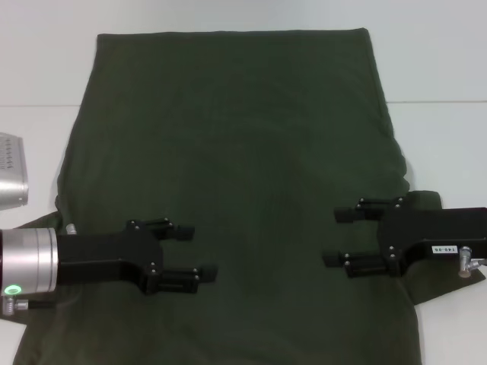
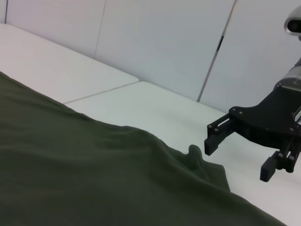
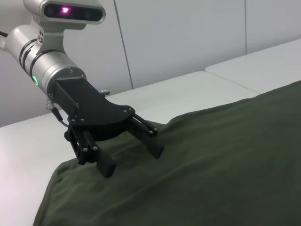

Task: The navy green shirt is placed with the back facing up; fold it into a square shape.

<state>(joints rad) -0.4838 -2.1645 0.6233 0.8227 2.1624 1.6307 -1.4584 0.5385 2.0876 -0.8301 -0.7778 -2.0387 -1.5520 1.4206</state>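
Note:
The navy green shirt (image 1: 243, 152) lies spread flat over the white table, plain side up, with both long sides folded inward into a tall rectangle. My left gripper (image 1: 199, 251) hovers open over the shirt's near left part, fingers pointing toward the middle. My right gripper (image 1: 335, 237) hovers open over the near right part, facing the left one. The left wrist view shows the shirt (image 2: 94, 174) and the right gripper (image 2: 237, 160) with fingers apart above the cloth's edge. From the right wrist, I see the left gripper (image 3: 134, 160) open just above the shirt (image 3: 211, 160).
My left arm's silver wrist camera shows at the head view's left edge. White table (image 1: 441, 68) surrounds the shirt, with a seam line running across. A bit of folded sleeve (image 1: 426, 201) pokes out under the right gripper.

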